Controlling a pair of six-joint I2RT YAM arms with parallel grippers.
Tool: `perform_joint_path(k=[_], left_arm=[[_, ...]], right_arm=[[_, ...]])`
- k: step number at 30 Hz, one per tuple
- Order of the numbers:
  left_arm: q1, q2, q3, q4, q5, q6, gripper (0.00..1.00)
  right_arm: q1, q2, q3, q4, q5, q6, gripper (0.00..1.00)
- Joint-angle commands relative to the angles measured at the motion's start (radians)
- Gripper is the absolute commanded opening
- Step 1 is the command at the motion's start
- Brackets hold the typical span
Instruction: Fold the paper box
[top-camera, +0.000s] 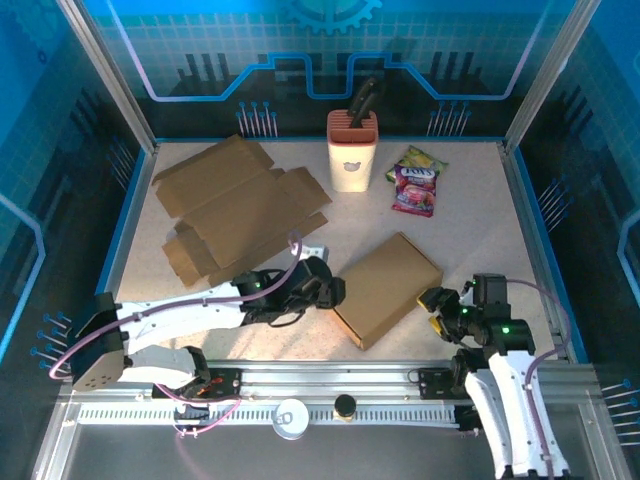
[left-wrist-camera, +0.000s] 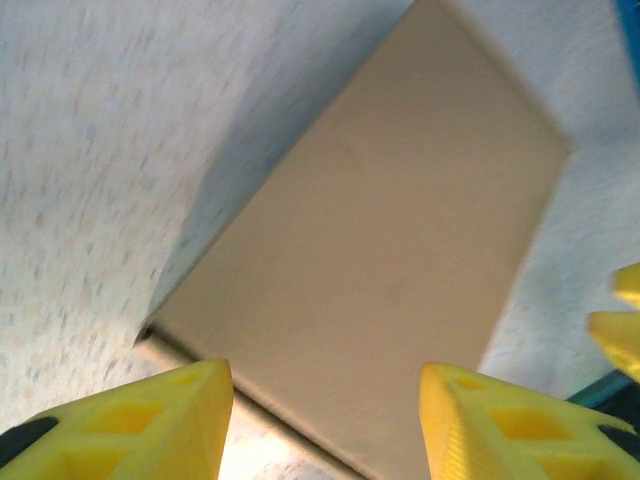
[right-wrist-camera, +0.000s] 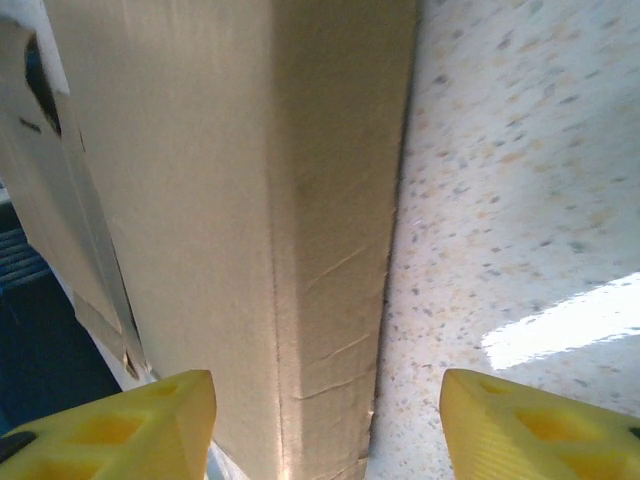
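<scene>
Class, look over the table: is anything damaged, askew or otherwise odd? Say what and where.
The folded box has small creases along its corner edge in the right wrist view. The flat cardboard blanks at far left lie overlapped and askew. Nothing is spilled.

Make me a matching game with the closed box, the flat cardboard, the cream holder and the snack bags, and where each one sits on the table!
Things:
1. closed box
2. flat cardboard
3. cream holder
4. snack bags

Places:
A. back, in the middle
B. left side
C. near the front, between the two arms
D. back, toward the right

Pairs: 1-C, 2-B, 3-A, 4-D
</scene>
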Motion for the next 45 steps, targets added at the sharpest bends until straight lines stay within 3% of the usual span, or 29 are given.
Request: perform_joint_path(k=[1,7,15,22,26,29,34,40,45], left_arm=[[-0.001,0.011,-0.095,0.070,0.104,-0.167,0.53],[-0.007,0.057,-0.160,0.195,0.154,-0.279,0.55],[-0.009,0.154,-0.163,0.325,0.158,-0.323,0.57],[-0.007,0.255,-0.126,0.371,0.173,-0.316,0.53],[-0.006,0.277,-0.126,0.396,0.179,-0.310,0.51],[-0.006,0.289,-0.114,0.391,0.181,-0.298,0.50],[0.000,0.314,-0.076,0.368,0.205,-0.221,0.44],[0.005,0.370,0.022,0.164,0.193,-0.080,0.35],[0.011,0.416,0.076,0.160,0.204,-0.040,0.33]], right_arm=[[0.125,0.038,-0.043,0.148,0.021,0.066,0.63],[0.358,0.216,-0.043,0.363,0.150,0.171,0.64],[0.406,0.348,-0.064,0.511,0.169,0.228,0.58],[0.412,0.358,-0.123,0.583,0.184,0.292,0.47],[0.414,0.352,-0.165,0.615,0.201,0.336,0.36],[0.415,0.343,-0.187,0.627,0.210,0.373,0.35],[0.421,0.312,-0.181,0.607,0.217,0.400,0.35],[0.417,0.121,-0.084,0.335,0.354,0.331,0.51],[0.364,0.093,-0.046,0.286,0.339,0.253,0.56]])
